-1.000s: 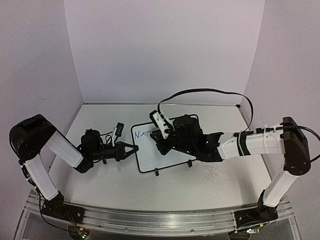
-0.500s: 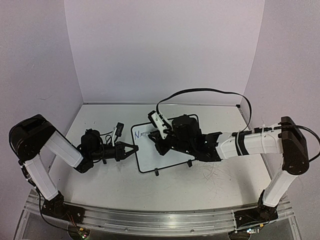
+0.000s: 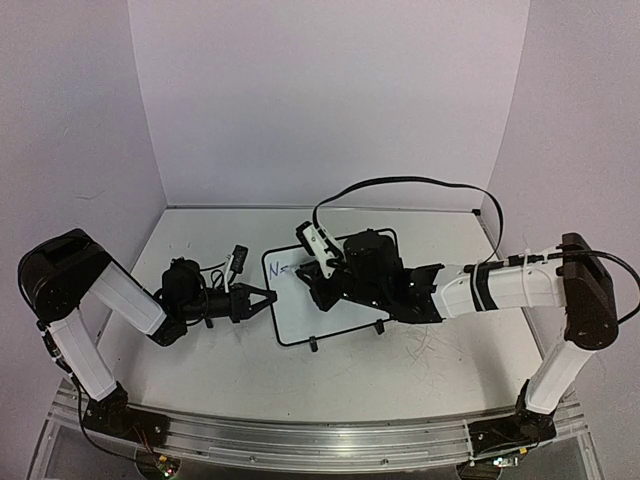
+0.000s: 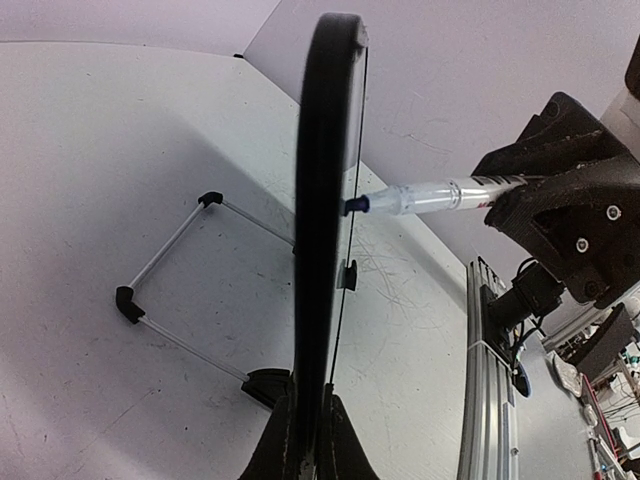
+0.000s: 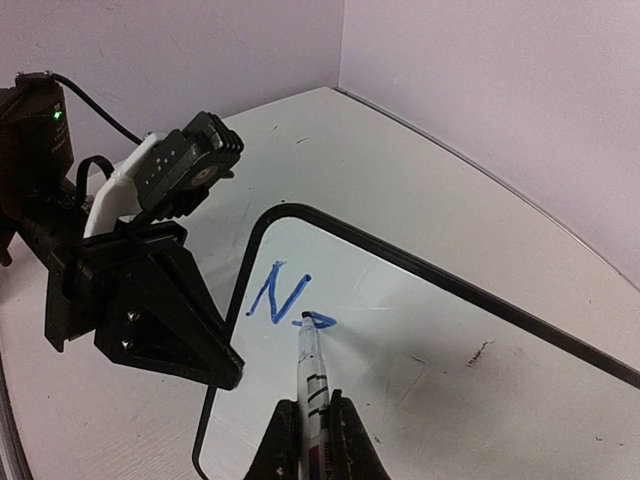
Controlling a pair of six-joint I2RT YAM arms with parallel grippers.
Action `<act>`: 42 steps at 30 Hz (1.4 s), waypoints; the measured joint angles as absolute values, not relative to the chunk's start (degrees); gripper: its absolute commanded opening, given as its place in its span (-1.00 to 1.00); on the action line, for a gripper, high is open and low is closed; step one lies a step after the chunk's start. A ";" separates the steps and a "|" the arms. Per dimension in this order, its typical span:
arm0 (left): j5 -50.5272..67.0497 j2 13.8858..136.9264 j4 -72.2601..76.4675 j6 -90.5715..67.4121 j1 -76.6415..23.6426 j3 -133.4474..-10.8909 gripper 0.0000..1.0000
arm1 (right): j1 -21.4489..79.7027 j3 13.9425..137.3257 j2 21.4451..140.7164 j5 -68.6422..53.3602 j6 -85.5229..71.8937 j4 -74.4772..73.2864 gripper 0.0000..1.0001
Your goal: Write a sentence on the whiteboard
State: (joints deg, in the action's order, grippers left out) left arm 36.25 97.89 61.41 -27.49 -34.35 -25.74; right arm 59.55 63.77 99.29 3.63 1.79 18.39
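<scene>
Blue marker ink: the sentence (image 5: 280,295) so far is just a capital "N" plus a short stroke right of it, too little to read as a letter. No brand or label is legible anywhere. The writing sits in the upper-left corner of the whiteboard (image 5: 450,380).

Right gripper (image 5: 310,432): jaws pressed together on the marker (image 5: 312,375), pinching the barrel. The tip touches the board at that short stroke. The barrel is clear with black ring marks and the tip is blue. Its long axis points from the tabletop's right edge toward the left edge.

Left gripper (image 3: 262,296): clamped on the board's black frame at its left short edge, fingers tight on either side.

The whiteboard is mid-tabletop (image 3: 220,370), between the two arms. Its long axis runs left edge to right edge, with the right end skewed slightly toward the far edge. The writing face is tilted up, with two black feet (image 3: 312,345) at its near long edge and the wire stand (image 4: 170,260) behind it, on the tabletop.
</scene>
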 measured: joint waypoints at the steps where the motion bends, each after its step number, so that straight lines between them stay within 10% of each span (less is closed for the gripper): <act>1: 36.25 97.89 61.41 -27.47 -34.35 -25.74 -1.00 | 59.55 63.77 99.29 3.60 1.69 18.39 -1.00; 42: 36.25 97.86 61.39 -27.44 -34.35 -25.74 -1.00 | 59.83 63.26 99.26 3.37 1.43 17.36 -1.00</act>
State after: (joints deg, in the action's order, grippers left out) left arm 36.25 97.86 61.39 -27.44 -34.35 -25.74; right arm 59.83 63.26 99.26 3.37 1.43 17.36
